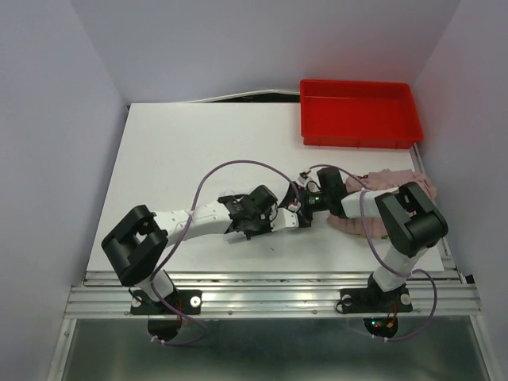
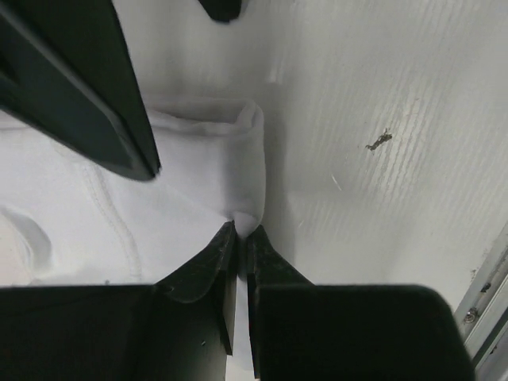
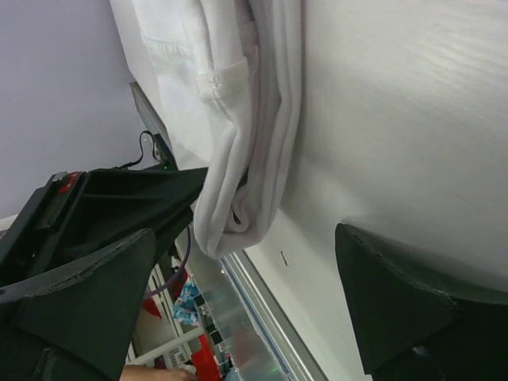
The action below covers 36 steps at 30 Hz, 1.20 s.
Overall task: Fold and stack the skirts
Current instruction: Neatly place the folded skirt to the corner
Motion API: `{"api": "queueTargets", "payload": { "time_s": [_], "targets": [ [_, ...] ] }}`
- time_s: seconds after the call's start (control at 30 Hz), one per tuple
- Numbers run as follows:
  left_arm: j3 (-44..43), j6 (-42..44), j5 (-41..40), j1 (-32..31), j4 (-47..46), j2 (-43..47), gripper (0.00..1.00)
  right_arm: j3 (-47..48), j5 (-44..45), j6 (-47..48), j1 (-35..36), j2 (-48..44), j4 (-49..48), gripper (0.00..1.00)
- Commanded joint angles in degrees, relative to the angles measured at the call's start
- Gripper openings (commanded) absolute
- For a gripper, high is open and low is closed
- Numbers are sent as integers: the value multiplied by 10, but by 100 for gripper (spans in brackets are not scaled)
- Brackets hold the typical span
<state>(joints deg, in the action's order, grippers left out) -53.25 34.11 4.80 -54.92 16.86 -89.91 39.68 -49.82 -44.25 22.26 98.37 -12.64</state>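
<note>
Pinching a folded edge of the white skirt (image 2: 198, 175), the left tool (image 2: 242, 232) is clenched on it. The right tool (image 3: 246, 234) is released, jaws wide with the skirt's end between them.

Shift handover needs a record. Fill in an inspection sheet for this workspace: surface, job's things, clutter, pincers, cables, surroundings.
Surface: white table, with one small dark fleck on it.
Job's things: white skirt folded in layers on the table; pink skirt bunched near the right edge, partly under the right arm.
Clutter: red tray at the far right corner, nothing seen inside.
Pincers: left pincer pinched shut on a fold of the white skirt; right pincer wide open at the skirt's folded edge.
Cables: purple cables loop along both arms.
Surroundings: pale walls around the table; metal rail at the near edge.
</note>
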Motion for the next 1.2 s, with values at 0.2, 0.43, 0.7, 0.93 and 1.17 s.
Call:
{"api": "queueTargets", "payload": {
  "time_s": [0.2, 0.43, 0.7, 0.93, 1.17],
  "targets": [
    [-40, 11, 55, 5, 32, 40, 8, 43, -9, -58, 38, 95, -71, 100],
    [-42, 12, 62, 6, 31, 45, 8, 66, -47, -131, 62, 162, -169, 100],
    [-40, 15, 64, 10, 28, 56, 8, 54, -70, -119, 74, 185, -174, 93],
    [-34, 18, 77, 10, 29, 68, 8, 97, -69, -117, 85, 228, -165, 68],
    [-19, 8, 70, 10, 27, 85, 33, 111, -74, -94, 85, 209, -147, 28]
  ]
}}
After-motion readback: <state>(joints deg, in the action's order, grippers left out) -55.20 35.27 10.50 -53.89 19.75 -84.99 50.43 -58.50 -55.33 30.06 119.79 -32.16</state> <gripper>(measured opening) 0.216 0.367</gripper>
